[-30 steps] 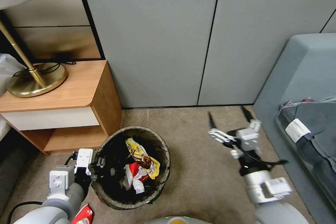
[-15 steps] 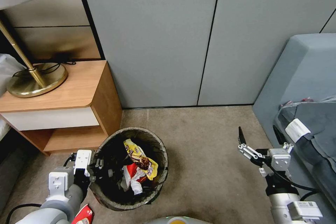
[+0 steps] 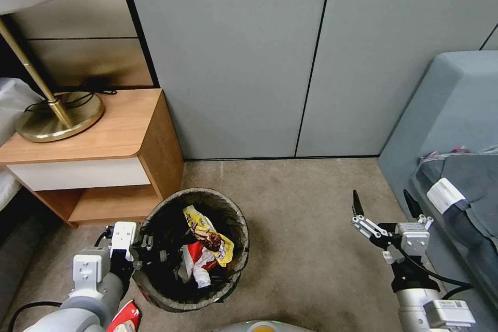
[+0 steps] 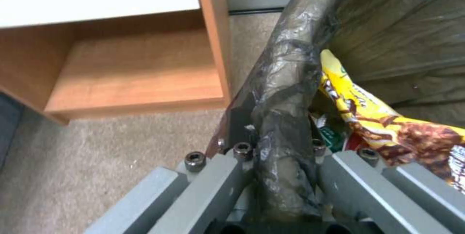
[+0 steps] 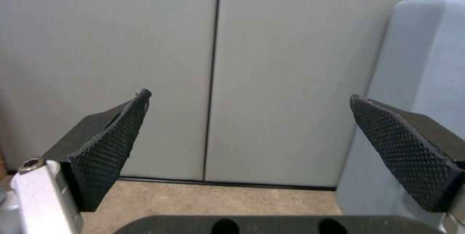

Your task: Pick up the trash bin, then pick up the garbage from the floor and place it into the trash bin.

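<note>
The trash bin (image 3: 228,207), lined with a dark bag, sits at the lower centre of the head view, beside the wooden nightstand. Inside it lies garbage: a yellow snack wrapper (image 3: 207,231) and a red-white wrapper (image 3: 197,262). My left gripper (image 3: 148,255) is shut on the bin's near-left rim; the left wrist view shows the bagged rim (image 4: 283,92) clamped between the fingers (image 4: 213,183), with the yellow wrapper (image 4: 368,114) just inside. My right gripper (image 3: 384,202) hangs open over the carpet at the right, empty, its pads (image 5: 109,143) wide apart. Another red-white wrapper (image 3: 123,319) lies under my left arm.
A wooden nightstand (image 3: 129,135) with a brass lamp base (image 3: 59,122) stands at the left. A grey-blue sofa (image 3: 451,114) with dark cloth on it borders the right. Grey wall panels (image 3: 249,62) close the back. Bare carpet (image 3: 306,238) lies between bin and sofa.
My right arm has drawn back and to the right, from beside the bin toward the sofa, staying open. The view shifted slightly. The left gripper keeps its hold on the bin rim.
</note>
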Tool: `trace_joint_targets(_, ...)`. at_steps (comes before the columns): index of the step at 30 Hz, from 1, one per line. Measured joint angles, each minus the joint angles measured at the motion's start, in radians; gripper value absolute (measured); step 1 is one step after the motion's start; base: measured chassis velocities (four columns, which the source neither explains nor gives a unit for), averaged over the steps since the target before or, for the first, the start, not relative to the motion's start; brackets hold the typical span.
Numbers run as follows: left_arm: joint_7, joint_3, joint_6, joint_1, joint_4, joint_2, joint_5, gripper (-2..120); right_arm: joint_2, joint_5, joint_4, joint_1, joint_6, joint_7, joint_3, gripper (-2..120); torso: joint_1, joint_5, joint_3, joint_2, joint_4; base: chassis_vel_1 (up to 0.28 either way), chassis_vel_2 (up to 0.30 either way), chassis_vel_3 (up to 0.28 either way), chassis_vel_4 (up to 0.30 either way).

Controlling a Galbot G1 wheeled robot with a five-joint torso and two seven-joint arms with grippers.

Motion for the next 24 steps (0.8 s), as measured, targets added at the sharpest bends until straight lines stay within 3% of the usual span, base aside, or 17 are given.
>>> trace_joint_targets(24, 0.013, 0.006, 0.000, -0.010, 0.000, 0.010, -0.009, 1, 0.023, -0.020, -0.033, 0.023, -0.024, 0.006, -0.050, 100, 0.000, 0.0000, 0.000, 0.000, 0.0001, 0.078, 0.076, 0.076, 0.075)
